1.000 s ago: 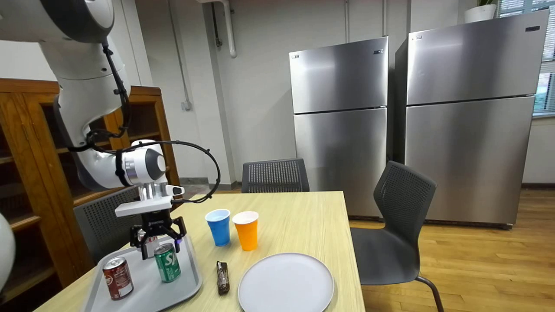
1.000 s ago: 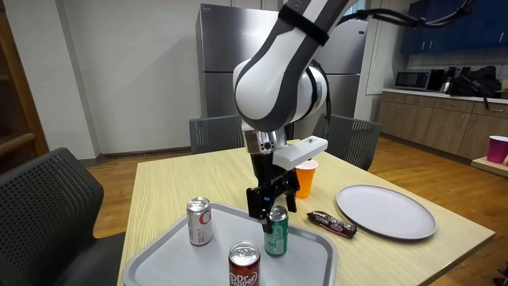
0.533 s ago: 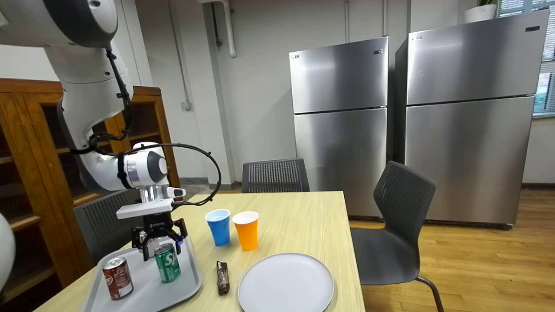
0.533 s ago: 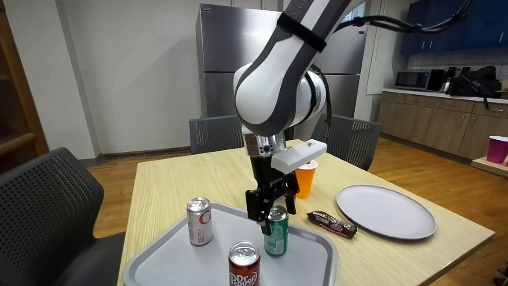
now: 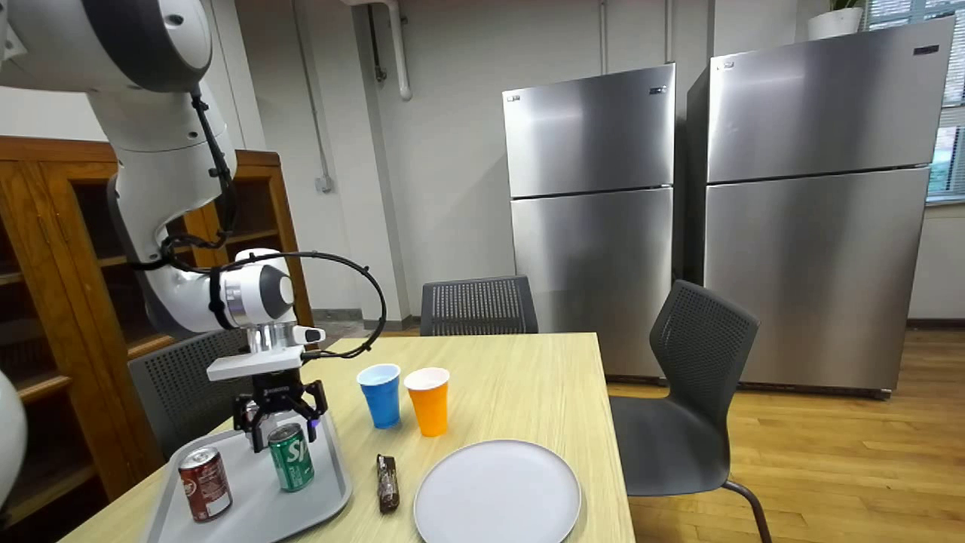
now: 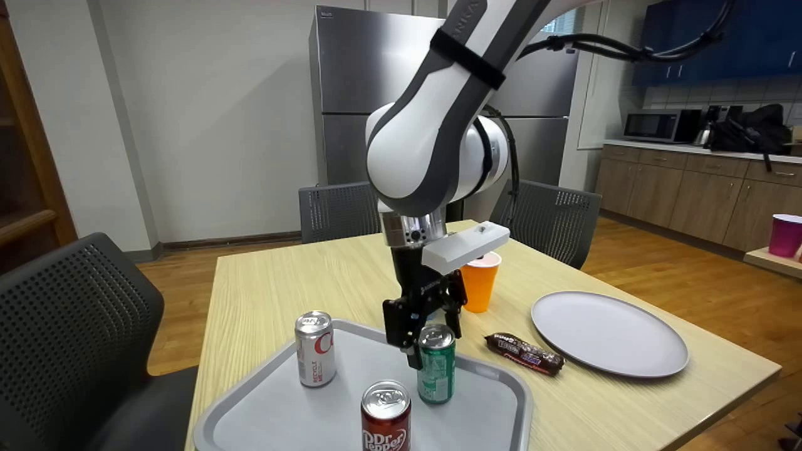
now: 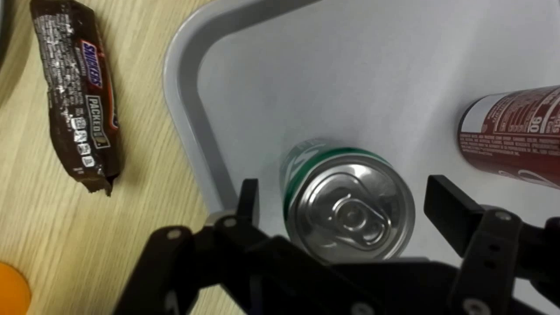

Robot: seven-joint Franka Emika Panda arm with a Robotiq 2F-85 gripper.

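My gripper [image 7: 345,201] is open. Its fingers [image 7: 450,214] stand on either side of the top of a green Sprite can [image 7: 350,214], with a gap on both sides in the wrist view. The can stands upright on a grey tray [image 7: 271,96]. In both exterior views the gripper [image 5: 285,439] [image 6: 435,347] is at the height of the upper part of the green can [image 5: 292,461] [image 6: 437,374]. A dark red Dr Pepper can [image 6: 385,421] and a silver Diet Coke can [image 6: 315,351] also stand on the tray. The gripper partly hides the silver can in an exterior view.
A Snickers bar [image 6: 525,354] lies on the table beside the tray. A light grey plate [image 5: 497,494] lies past it. A blue cup [image 5: 381,400] and an orange cup [image 5: 428,403] stand behind the tray. Chairs [image 5: 701,362] surround the table.
The open gripper has shifted slightly, to the right in an exterior view and to the left in an exterior view. The cans, tray, bar, cups and plate have not moved.
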